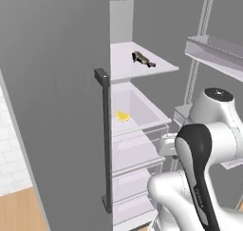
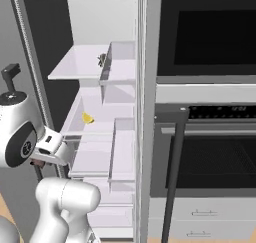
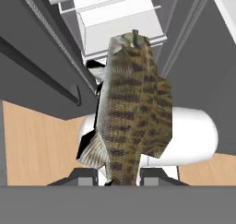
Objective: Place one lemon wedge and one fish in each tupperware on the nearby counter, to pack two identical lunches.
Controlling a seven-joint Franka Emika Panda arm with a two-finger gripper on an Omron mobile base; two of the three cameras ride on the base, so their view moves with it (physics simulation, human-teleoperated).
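Your open fridge point(image 1: 142, 111) stands beyond the fingers point(image 3: 83, 176), which clamp one brown fish point(image 3: 131, 112); next, carry it to a tupperware.

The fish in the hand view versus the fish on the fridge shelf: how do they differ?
The fish in the hand view is clamped in the gripper; the shelf fish lies loose on the upper fridge shelf. The held fish stands on end from the gripper, the shelf fish lies flat. The held fish shows brown scales and a pale fin; the shelf fish is too small for detail. Both are dark brown.
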